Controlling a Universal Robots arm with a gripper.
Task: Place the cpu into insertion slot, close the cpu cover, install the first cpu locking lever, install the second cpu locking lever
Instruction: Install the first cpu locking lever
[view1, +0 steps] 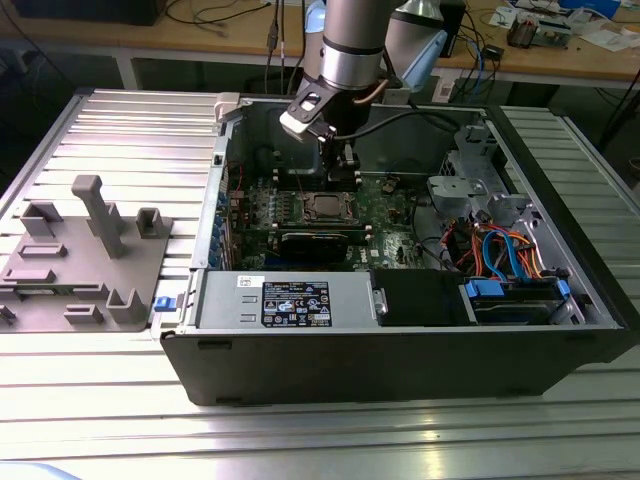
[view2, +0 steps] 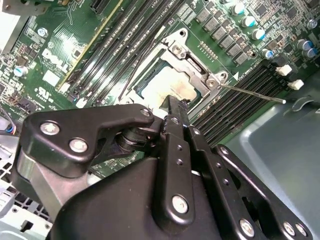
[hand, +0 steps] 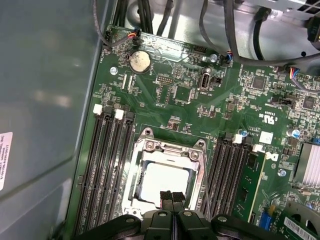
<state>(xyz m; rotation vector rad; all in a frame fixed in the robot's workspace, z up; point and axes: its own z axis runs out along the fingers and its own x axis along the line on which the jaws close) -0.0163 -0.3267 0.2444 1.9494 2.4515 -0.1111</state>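
Broadly, a ribbed metal worktop (view1: 120, 130) carries an open computer case (view1: 400, 370) lying on its side, with a grey fixture (view1: 90, 250) beside it toward the exterior view's left. The 1 arm (view1: 352, 40) reaches down into the case over the green motherboard (hand: 200, 115). Its gripper (hand: 172, 196) hangs just above the board, and the 2 fingers (view2: 172, 145) are pressed together at the tips with nothing between them. Banks of long memory slots (hand: 107, 170) flank the insertion slot (view1: 325, 207) on both sides. The cpu cover (hand: 199, 172) appears to lie flat on the slot, its window framing the cpu (hand: 165, 181), which sits seated inside with its pale top showing. So the chip is placed and the cover looks closed. A thin locking lever (view2: 252, 93) runs out from 1 corner of the socket across the nearby memory slots toward the case wall, its free end apparently unlatched. A 2nd thin rod (view2: 145, 60) lies along the opposite side of the frame, and I cannot tell whether it is hooked down. The relation that matters: the cpu lies directly below and just ahead of the fingertips, which hover over the socket's near edge, while the free lever's long axis points away from the corner just beside them.
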